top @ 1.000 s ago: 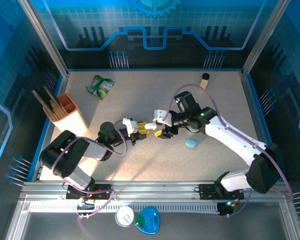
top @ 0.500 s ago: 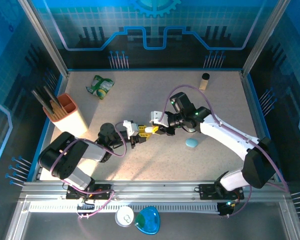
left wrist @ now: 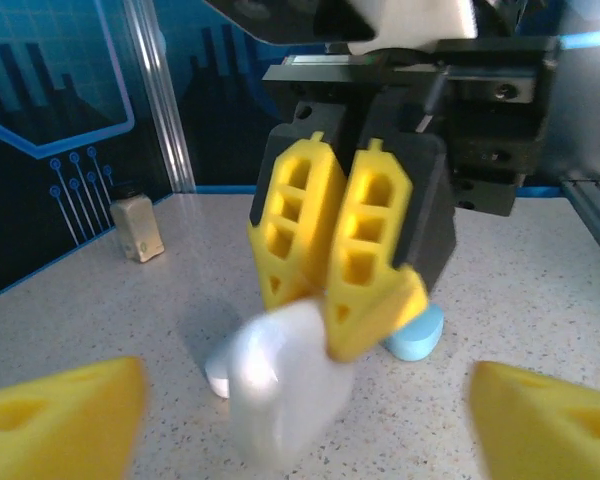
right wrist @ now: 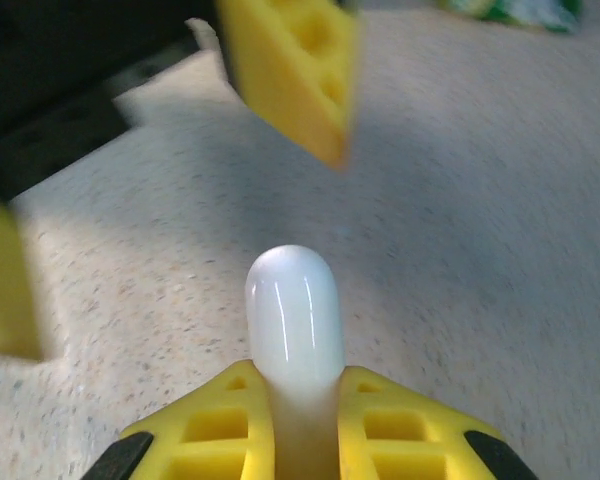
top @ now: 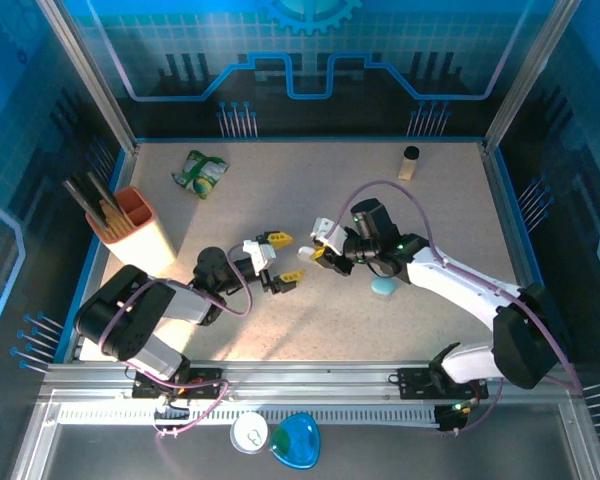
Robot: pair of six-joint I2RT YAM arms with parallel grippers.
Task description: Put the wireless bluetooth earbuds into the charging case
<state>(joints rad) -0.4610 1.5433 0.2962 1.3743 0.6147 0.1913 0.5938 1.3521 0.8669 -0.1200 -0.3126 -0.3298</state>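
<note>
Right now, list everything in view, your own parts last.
white case: 1, white, centre, gripped
teal case: 1, pale teal, on the table right of centre
snack packet: 1, green, far left
holder: 1, orange, left edge, dark utensils inside
tube: 1, beige, dark top, far right
disc: 1, white, near ledge
blue piece: 1, blue, beside the disc
left fingers: 2, yellow, open
right fingers: 2, yellow, shut on the white case

We're looking at a robotics lab booth: metal posts (top: 85, 75) and blue circuit-print panels (top: 310, 60) are fencing in the speckled table (top: 280, 190).
</note>
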